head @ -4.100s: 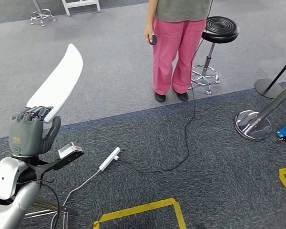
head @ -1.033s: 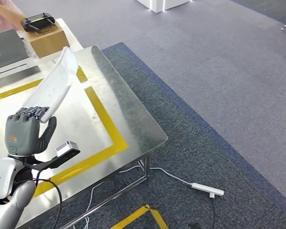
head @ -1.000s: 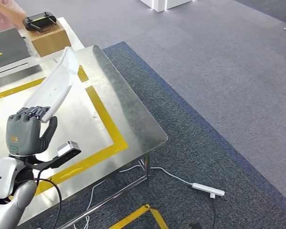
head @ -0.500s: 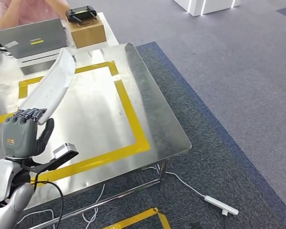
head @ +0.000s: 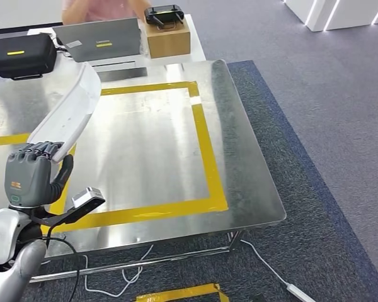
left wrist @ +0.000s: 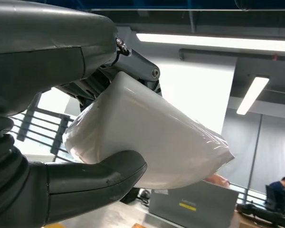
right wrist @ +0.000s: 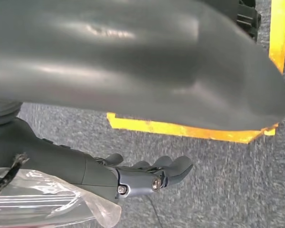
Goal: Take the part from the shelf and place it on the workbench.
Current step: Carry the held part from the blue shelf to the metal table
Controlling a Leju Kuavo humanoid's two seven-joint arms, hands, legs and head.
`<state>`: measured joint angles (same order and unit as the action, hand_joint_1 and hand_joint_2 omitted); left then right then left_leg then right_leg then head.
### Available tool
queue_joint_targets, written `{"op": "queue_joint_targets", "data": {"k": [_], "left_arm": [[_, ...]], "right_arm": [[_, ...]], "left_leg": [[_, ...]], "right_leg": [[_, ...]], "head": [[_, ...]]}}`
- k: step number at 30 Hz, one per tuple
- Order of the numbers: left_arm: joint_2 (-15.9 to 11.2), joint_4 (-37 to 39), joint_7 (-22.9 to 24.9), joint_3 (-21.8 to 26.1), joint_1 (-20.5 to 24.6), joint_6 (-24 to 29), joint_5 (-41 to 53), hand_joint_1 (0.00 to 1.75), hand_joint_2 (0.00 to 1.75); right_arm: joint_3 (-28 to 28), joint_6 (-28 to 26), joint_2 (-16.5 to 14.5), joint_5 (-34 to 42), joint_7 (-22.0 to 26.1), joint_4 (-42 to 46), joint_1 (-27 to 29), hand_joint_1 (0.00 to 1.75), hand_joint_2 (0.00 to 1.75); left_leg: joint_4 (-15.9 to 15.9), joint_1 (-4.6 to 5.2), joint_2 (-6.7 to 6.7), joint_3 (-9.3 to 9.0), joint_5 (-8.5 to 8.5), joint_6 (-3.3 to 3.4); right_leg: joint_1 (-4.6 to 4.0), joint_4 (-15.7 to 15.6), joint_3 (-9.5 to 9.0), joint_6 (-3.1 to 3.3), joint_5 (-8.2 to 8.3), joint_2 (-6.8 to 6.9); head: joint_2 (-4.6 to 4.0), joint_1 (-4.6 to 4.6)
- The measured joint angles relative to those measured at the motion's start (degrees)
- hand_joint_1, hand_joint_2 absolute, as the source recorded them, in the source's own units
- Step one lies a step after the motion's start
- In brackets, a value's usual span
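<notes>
A long, curved white part (head: 68, 113) rises up and away from my left hand (head: 30, 176), which grips its lower end above the near left side of the steel workbench (head: 148, 145). A yellow tape rectangle marks the bench top. In the left wrist view the thumb (left wrist: 94, 178) lies under the white part (left wrist: 152, 137) and the darker fingers clamp it from the other side. My right hand (right wrist: 144, 178) hangs over the grey carpet with its fingers stretched out and nothing in them.
Along the bench's far edge stand a black case (head: 16, 55), a grey laptop (head: 101, 41) and a cardboard box (head: 168, 38) with a black controller (head: 164, 14) on it; a person (head: 99, 7) stands behind them. Cables (head: 130, 277) and a power strip (head: 298, 290) lie on the floor.
The whole picture has swung from open floor with a person and a stool to the workbench, which now fills the left and middle of the view. My left hand holds the white part the same way throughout.
</notes>
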<state>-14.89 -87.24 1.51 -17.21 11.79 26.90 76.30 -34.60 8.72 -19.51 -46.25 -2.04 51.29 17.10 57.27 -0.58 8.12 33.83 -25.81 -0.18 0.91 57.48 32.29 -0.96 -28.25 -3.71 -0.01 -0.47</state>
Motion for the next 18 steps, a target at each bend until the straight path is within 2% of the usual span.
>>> {"op": "queue_joint_targets", "data": {"k": [1, 3, 4, 5, 6, 7, 8, 9, 10, 11, 12, 13, 14, 16, 17, 18], "left_arm": [[-0.1, 0.0, 0.0, 0.0, -0.1, 0.0, 0.0, 1.75, 1.75], [-0.2, 0.0, 0.0, 0.0, 0.0, 0.0, 0.0, 1.75, 1.75], [-0.2, 0.0, 0.0, 0.0, 0.1, 0.0, 0.0, 1.75, 1.75], [-0.1, 0.0, 0.0, 0.0, 0.1, 0.0, 0.0, 1.75, 1.75], [-0.1, 0.0, 0.0, 0.0, 0.0, 0.0, 0.0, 1.75, 1.75], [-0.1, 0.0, 0.0, 0.0, -0.1, 0.0, 0.0, 1.75, 1.75], [-0.1, 0.0, 0.0, 0.0, -0.2, 0.0, 0.0, 1.75, 1.75], [-0.1, 0.0, 0.0, 0.0, -0.2, 0.0, 0.0, 1.75, 1.75], [-0.1, 0.0, 0.0, 0.0, -0.2, 0.0, 0.0, 1.75, 1.75], [-0.1, 0.0, 0.0, 0.0, -0.1, 0.0, 0.0, 1.75, 1.75], [-0.1, 0.0, 0.0, 0.0, 0.0, 0.0, 0.0, 1.75, 1.75], [-0.1, 0.0, 0.0, 0.0, 0.1, 0.1, 0.0, 1.75, 1.75], [-0.1, 0.0, 0.0, 0.0, 0.1, 0.1, 0.0, 1.75, 1.75], [-0.1, 0.0, 0.0, 0.0, -0.1, 0.2, 0.0, 1.75, 1.75], [-0.2, 0.0, 0.0, 0.0, -0.1, 0.3, 0.0, 1.75, 1.75], [-0.1, 0.0, 0.0, 0.0, 0.0, 0.3, 0.0, 1.75, 1.75]], "right_arm": [[0.1, 0.0, 0.0, 0.0, 0.0, 0.1, 0.0, 0.00, 0.00], [0.2, 0.0, -0.1, 0.0, 0.0, 0.3, 0.0, 0.00, 0.00], [0.2, 0.0, -0.1, 0.0, 0.0, 0.4, 0.0, 0.00, 0.00], [0.2, 0.1, -0.1, 0.0, 0.0, 0.4, 0.1, 0.00, 0.00], [0.2, 0.1, -0.1, 0.0, 0.0, 0.4, 0.1, 0.00, 0.00], [0.2, 0.1, -0.1, 0.0, 0.0, 0.4, 0.2, 0.00, 0.00], [0.2, 0.1, -0.1, 0.0, 0.0, 0.4, 0.2, 0.00, 0.00], [0.2, 0.1, -0.1, 0.0, 0.0, 0.4, 0.1, 0.00, 0.00], [0.2, 0.1, -0.1, 0.1, 0.0, 0.4, 0.1, 0.00, 0.00], [0.3, 0.1, -0.1, 0.1, 0.0, 0.4, 0.1, 0.00, 0.00], [0.3, 0.0, -0.1, 0.1, -0.1, 0.4, 0.1, 0.00, 0.00], [0.3, 0.0, -0.1, 0.1, -0.1, 0.4, 0.1, 0.00, 0.00], [0.2, -0.2, -0.1, 0.1, -0.1, 0.4, 0.1, 0.00, 0.00], [0.2, -0.6, -0.1, -0.1, 0.1, 0.4, 0.0, 0.00, 0.00], [0.2, -0.8, -0.1, -0.2, 0.3, 0.4, -0.1, 0.00, 0.00], [0.2, -0.9, -0.1, -0.4, 0.4, 0.4, -0.1, 0.00, 0.00]], "left_leg": [[0.2, 0.02, -0.59, 0.13, -0.17, -0.35], [3.3, 0.19, -3.89, 1.48, -2.08, -1.00], [6.6, 0.22, -5.95, 3.06, -3.83, -1.29], [10.7, 0.13, -7.04, 5.07, -5.68, -1.54], [14.3, 0.02, -7.50, 6.92, -6.97, -1.73], [16.4, -0.07, -7.66, 8.02, -7.27, -1.85], [16.5, -0.10, -7.76, 8.09, -6.53, -1.89], [14.0, -0.09, -8.02, 6.88, -4.71, -1.81], [10.0, 0.01, -8.91, 4.83, -2.45, -1.57], [6.1, 0.30, -10.23, 2.78, -0.91, -1.29], [2.8, 0.58, -11.38, 1.16, 0.12, -0.89], [1.1, 0.84, -12.18, 0.36, 0.35, -0.52], [0.6, 1.05, -12.17, 0.27, 0.03, -0.20], [0.2, 0.88, -10.76, 0.31, 0.06, 0.44], [0.1, 0.69, -10.04, 0.16, 0.11, 0.76], [-0.1, 0.47, -9.32, -0.01, 0.17, 1.08]], "right_leg": [[0.02, -0.2, -0.21, 0.33, 0.06, 0.70], [0.19, -0.6, -0.70, 1.05, 0.08, 2.20], [0.15, -0.7, -0.87, 1.31, -0.04, 2.97], [0.10, -0.7, -0.96, 1.49, -0.20, 3.79], [0.06, -0.7, -1.04, 1.56, -0.35, 4.62], [0.03, -0.7, -1.15, 1.56, -0.52, 5.45], [0.01, -0.6, -1.31, 1.51, -0.69, 6.21], [-0.01, -0.6, -1.58, 1.42, -0.91, 6.95], [-0.06, -0.6, -1.93, 1.29, -1.18, 7.65], [-0.23, -0.6, -2.26, 1.05, -1.49, 8.30], [-0.42, -0.5, -2.52, 0.77, -1.79, 8.98], [-0.61, -0.5, -2.69, 0.48, -2.05, 9.60], [-0.77, -0.5, -2.82, 0.18, -2.25, 10.28], [-0.76, -0.7, -3.17, -0.45, -2.68, 11.23], [-0.70, -0.2, -3.09, -0.77, -3.24, 10.44], [-0.62, 1.5, -2.34, -1.04, -4.35, 8.85]], "head": [[0.00, -0.06], [0.01, -0.40], [0.01, -0.59], [0.00, -0.71], [0.00, -0.71], [0.00, -0.71], [0.00, -0.72], [0.00, -0.73], [0.00, -0.73], [0.00, -0.75], [0.00, -0.73], [0.00, -0.68], [0.00, -0.66], [-0.01, -0.59], [-0.01, -0.49], [-0.01, -0.28]]}}
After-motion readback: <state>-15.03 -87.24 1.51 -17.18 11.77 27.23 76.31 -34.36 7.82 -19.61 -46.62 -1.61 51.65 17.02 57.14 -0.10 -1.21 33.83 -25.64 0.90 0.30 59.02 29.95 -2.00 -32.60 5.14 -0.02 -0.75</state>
